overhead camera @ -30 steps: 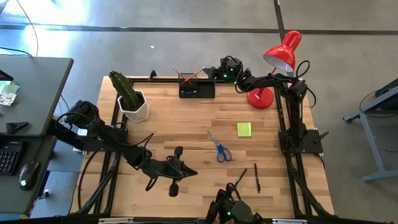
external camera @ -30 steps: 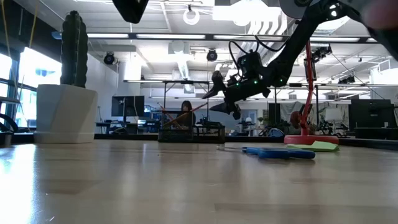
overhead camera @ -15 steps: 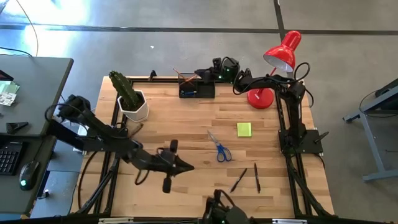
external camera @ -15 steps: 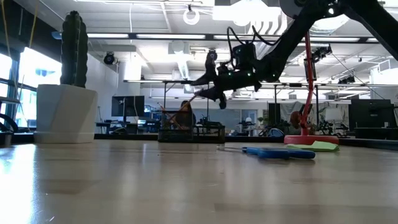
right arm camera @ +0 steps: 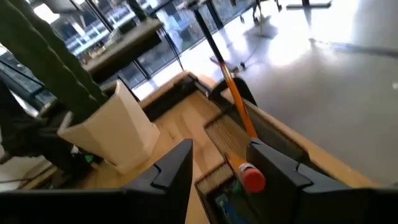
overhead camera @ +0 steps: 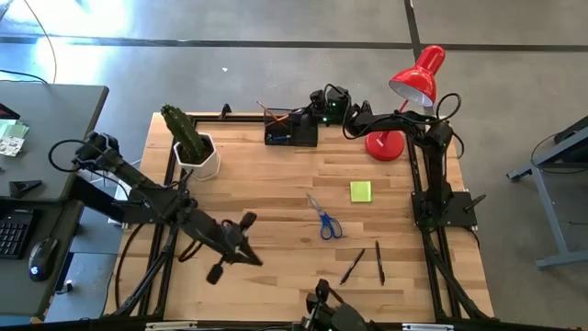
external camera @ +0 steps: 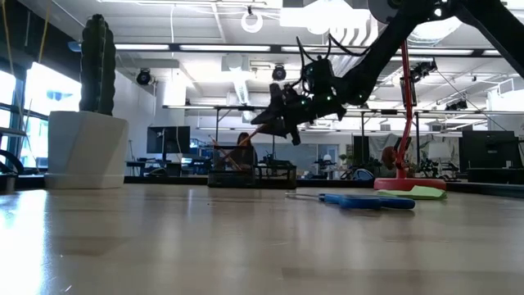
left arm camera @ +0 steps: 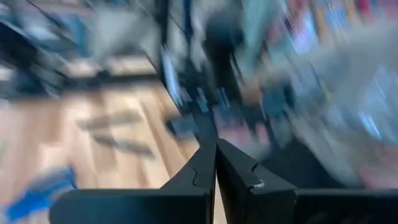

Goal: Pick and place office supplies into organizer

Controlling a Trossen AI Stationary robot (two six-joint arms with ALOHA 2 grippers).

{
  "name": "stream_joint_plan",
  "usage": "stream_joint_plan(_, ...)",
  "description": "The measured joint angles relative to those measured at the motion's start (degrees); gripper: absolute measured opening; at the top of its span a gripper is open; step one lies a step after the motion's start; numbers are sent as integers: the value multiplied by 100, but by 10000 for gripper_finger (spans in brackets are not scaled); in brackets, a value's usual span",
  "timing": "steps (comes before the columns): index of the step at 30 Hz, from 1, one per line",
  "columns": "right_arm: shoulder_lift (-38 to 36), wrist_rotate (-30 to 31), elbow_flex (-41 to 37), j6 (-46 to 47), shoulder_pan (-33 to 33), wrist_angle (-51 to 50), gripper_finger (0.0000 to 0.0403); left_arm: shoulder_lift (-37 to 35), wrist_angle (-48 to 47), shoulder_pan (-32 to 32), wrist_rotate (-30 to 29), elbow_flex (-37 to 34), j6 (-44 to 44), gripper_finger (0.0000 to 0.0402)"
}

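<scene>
The black organizer [overhead camera: 291, 129] stands at the table's far edge, with two orange pencils leaning out of it. My right gripper [overhead camera: 310, 108] hovers open just above its right end. In the right wrist view its fingers [right arm camera: 177, 165] stand either side of one pencil's red eraser end [right arm camera: 252, 177], and no touch shows. Blue-handled scissors [overhead camera: 323, 219], a yellow-green sticky pad [overhead camera: 360, 191] and two black pens [overhead camera: 353, 266] [overhead camera: 379, 262] lie flat on the wood. My left gripper [overhead camera: 255, 259] is shut and empty, raised over the near left part of the table.
A white pot with a cactus [overhead camera: 195, 152] stands at the far left. The red lamp [overhead camera: 404, 101] stands at the far right, beside my right arm. Bare wood lies between the scissors and the organizer.
My left gripper has drawn back toward the table's left edge and risen, tipping up nearer to level, still shut. My right gripper has shifted a little toward the organizer and rolled about its own line, staying open.
</scene>
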Motion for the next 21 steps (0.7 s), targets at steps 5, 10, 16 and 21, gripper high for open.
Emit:
stream_joint_plan(5,-326,-4,1,-45,15,80,153,-128,-1460,159,1424,-22,504,3)
stream_joint_plan(10,-945,184,1,-412,22,-130,141,20,-2145,154,1626,-182,1155,3)
stream_joint_plan(16,-1608,779,3,-1209,117,-1200,119,249,-2169,146,1306,-240,1202,25)
stream_joint_plan(21,-1788,608,2,-1511,264,-2401,108,409,-1594,146,798,-238,995,119)
